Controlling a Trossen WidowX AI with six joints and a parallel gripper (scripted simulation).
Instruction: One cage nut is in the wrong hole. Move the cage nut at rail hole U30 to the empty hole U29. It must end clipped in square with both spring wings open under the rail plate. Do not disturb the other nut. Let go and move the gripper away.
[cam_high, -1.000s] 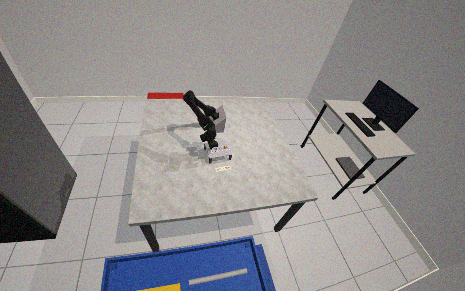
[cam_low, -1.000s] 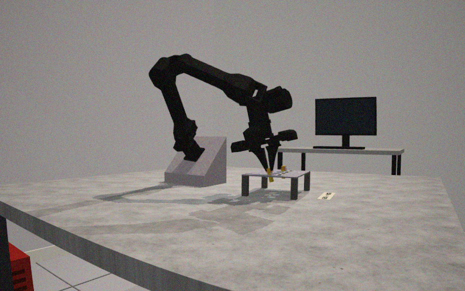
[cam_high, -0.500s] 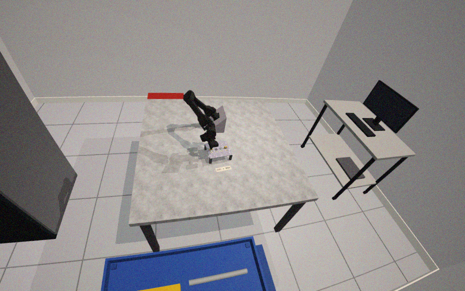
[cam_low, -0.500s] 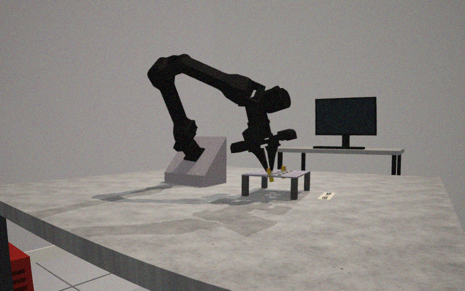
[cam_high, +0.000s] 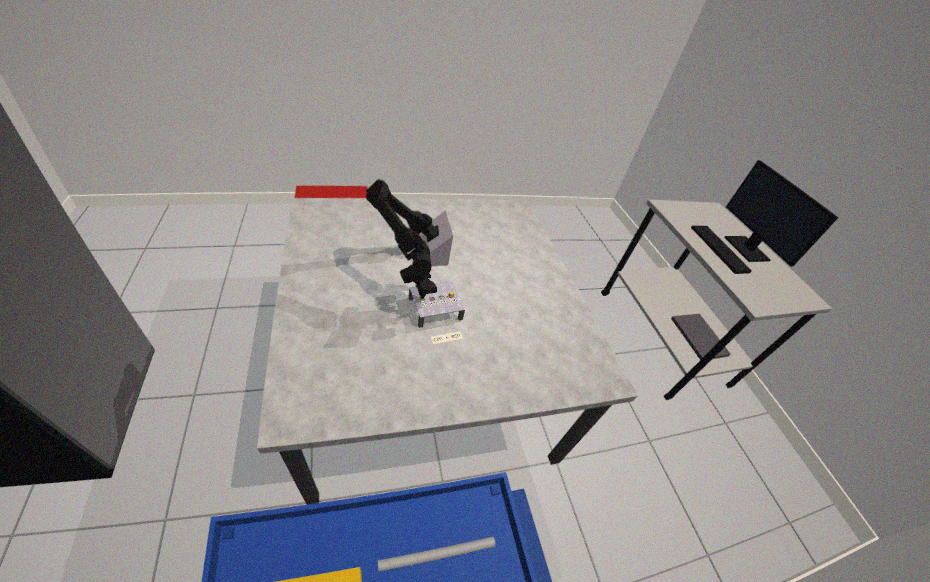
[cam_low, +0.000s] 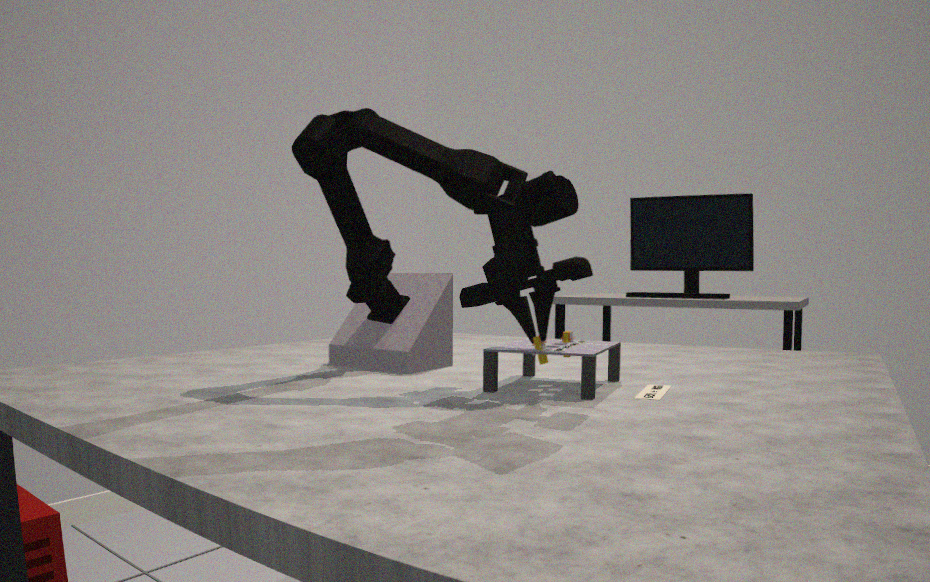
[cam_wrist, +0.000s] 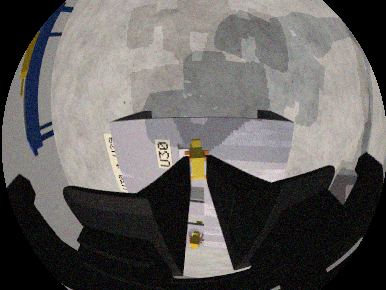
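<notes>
1. The black parallel-jaw gripper (cam_high: 425, 293) (cam_low: 538, 341) (cam_wrist: 197, 161) pinches the yellow metal cage nut (cam_low: 540, 351) (cam_wrist: 198, 165) beside the U30 label.
2. This nut sits tilted at the pale lilac rail plate (cam_high: 445, 308) (cam_low: 504, 346) (cam_wrist: 135, 145), partly below it.
3. Another small yellow nut (cam_high: 451, 295) (cam_low: 567, 336) (cam_wrist: 195, 239) stands apart.
</notes>
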